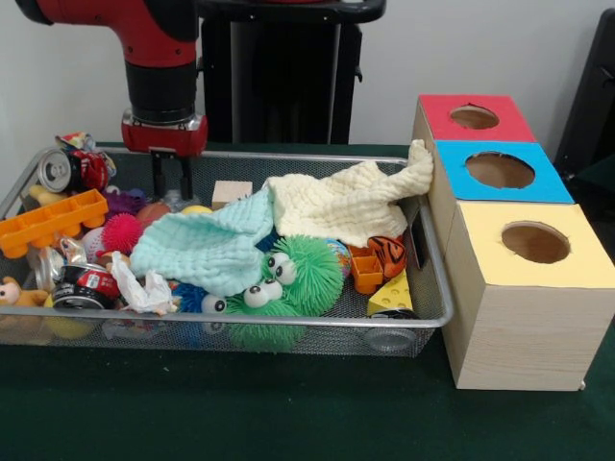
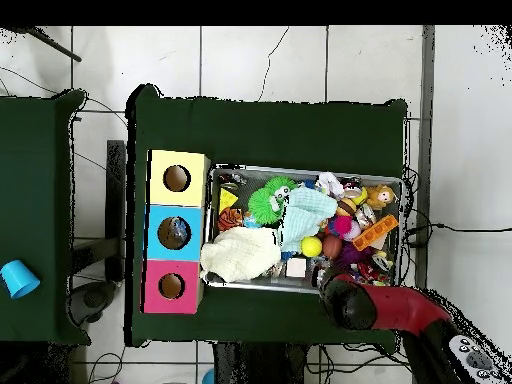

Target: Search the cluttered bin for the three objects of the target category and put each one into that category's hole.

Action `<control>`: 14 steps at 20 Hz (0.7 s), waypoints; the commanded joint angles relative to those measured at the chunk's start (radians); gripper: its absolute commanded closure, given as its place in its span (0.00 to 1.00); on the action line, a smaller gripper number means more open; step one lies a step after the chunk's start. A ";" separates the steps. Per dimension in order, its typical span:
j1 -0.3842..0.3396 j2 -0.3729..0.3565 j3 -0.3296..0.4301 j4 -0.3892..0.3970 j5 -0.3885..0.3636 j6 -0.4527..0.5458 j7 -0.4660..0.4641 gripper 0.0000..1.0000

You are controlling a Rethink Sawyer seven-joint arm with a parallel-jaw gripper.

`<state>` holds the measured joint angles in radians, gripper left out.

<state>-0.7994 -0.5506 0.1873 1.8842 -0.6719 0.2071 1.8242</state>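
the wire bin (image 1: 428,252) sits on the dark green table (image 1: 240,413), crowded with toys, and just beside it stands the wooden sorting box (image 1: 524,317) with a red (image 1: 475,117), a blue (image 1: 500,170) and a yellow hole (image 1: 535,242). which toys belong to the target category cannot be told.

the gripper (image 1: 170,182) hangs over the bin's far left part, its two thin black fingers (image 1: 156,178) a little apart, tips down in the clutter near a purple toy (image 1: 123,202).

two cloths cover much of the middle: a mint one (image 1: 207,245) and a cream one (image 1: 346,206) whose corner drapes up against the box. they hide whatever lies under them. green fuzzy toys with googly eyes (image 1: 293,279) lie at the front, a cheese wedge (image 1: 392,293) and a small tiger figure (image 1: 386,254) to their right, an orange brick (image 1: 48,223), a pink spiky ball (image 1: 122,232) and a can (image 1: 58,171) to the left, a wooden block (image 1: 232,192) at the back.

the overhead view shows a yellow ball (image 2: 312,246) that the front view mostly hides, but the arm (image 2: 385,305) covers the gripper there. a blue cup (image 2: 17,278) stands on a separate table.
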 commanded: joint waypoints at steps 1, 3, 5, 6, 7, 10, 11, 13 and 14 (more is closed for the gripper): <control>-0.024 -0.073 0.078 0.005 0.003 0.069 -0.025 1.00; -0.023 -0.089 0.080 0.013 0.009 0.080 -0.026 1.00; -0.023 -0.100 0.083 0.018 0.013 0.091 -0.029 1.00; -0.024 -0.106 0.084 0.021 0.014 0.094 -0.030 1.00; -0.024 -0.110 0.085 0.023 0.015 0.096 -0.030 1.00; -0.027 -0.125 0.090 0.033 0.021 0.109 -0.031 1.00; -0.027 -0.127 0.092 0.033 0.022 0.111 -0.031 1.00; -0.026 -0.127 0.093 0.033 0.022 0.113 -0.029 1.00; -0.025 -0.129 0.093 0.033 0.023 0.116 -0.028 1.00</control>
<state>-0.8177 -0.6431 0.1873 1.9075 -0.6719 0.2347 1.8242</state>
